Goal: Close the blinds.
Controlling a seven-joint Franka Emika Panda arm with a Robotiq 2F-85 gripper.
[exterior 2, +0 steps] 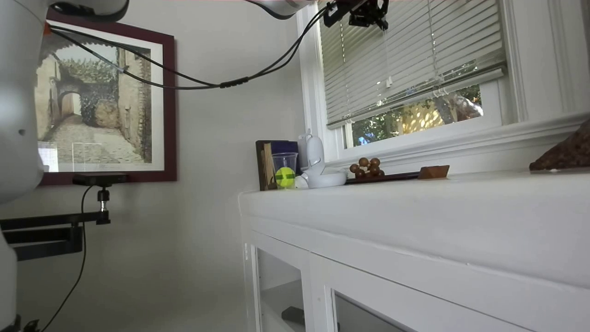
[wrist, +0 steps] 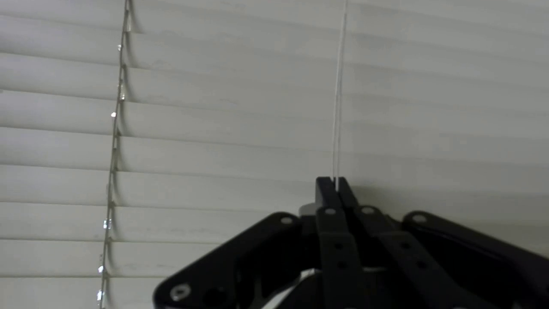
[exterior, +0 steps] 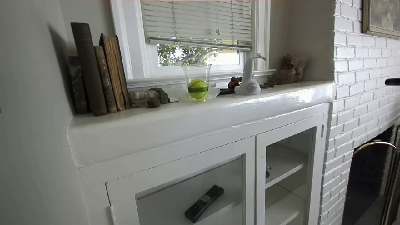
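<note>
The white slatted blinds hang over the upper window in both exterior views. Their bottom rail is above the sill, leaving a strip of pane uncovered. The slats fill the wrist view and look mostly tilted shut. A thin white pull cord hangs in front of them. My gripper is shut on the cord, which runs up from between its fingertips. In an exterior view the gripper is at the top edge, in front of the slats. The cord's tassels hang below it. The blinds' top is out of view.
On the ledge stand old books, a clear cup with a green ball, a white device, wooden beads and rocks. A framed picture and a camera mount are near the arm.
</note>
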